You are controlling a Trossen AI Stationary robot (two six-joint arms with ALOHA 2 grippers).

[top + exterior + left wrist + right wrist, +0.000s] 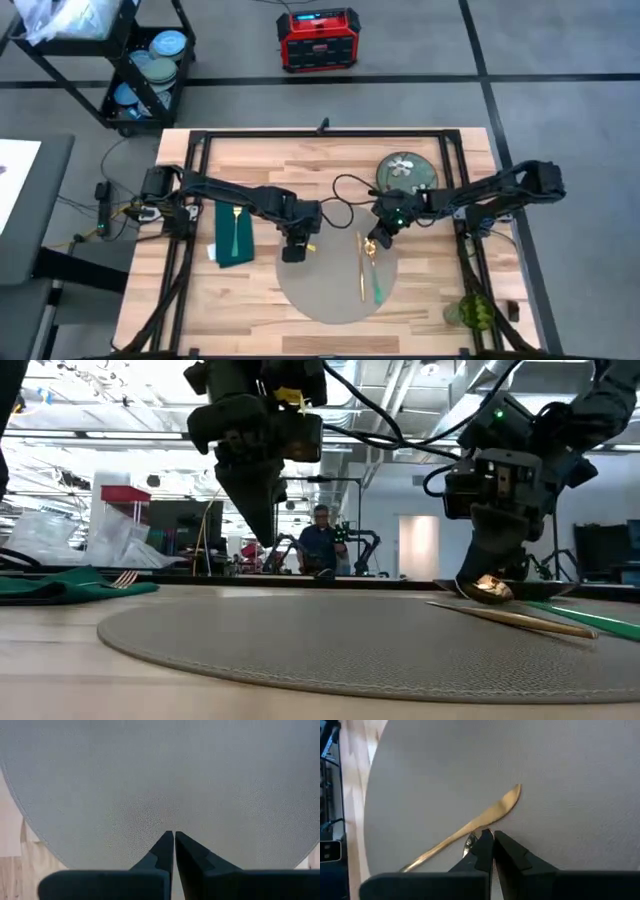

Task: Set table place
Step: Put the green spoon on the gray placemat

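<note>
The round grey placemat (330,290) lies flat on the wooden table (430,300), near its front edge. A gold knife (361,268) lies on the mat's right part, with a thin green strip (378,287) beside it. My right gripper (374,246) stands at the mat's far right rim, shut, with a gold spoon (489,589) at its fingertips. My left gripper (264,525) hangs shut a little above the mat's far edge (150,780), touching nothing. A dark green napkin (235,235) with a gold fork (233,228) on it lies to the mat's left. My right gripper comes down on the gold spoon from above, fingers pointing down. A bit of the spoon (469,842) shows beside one finger; the fingers hide the rest of the contact. The spoon's bowl (491,591) sits low, at the mat's far rim, next to the knife (480,820).
A grey-green flowered plate (405,172) sits at the table's far right. A green object (472,312) stands at the near right corner. Off the table, a black cart with dishes (150,70) and a red box (318,38). A person (322,540) stands far back in the room.
</note>
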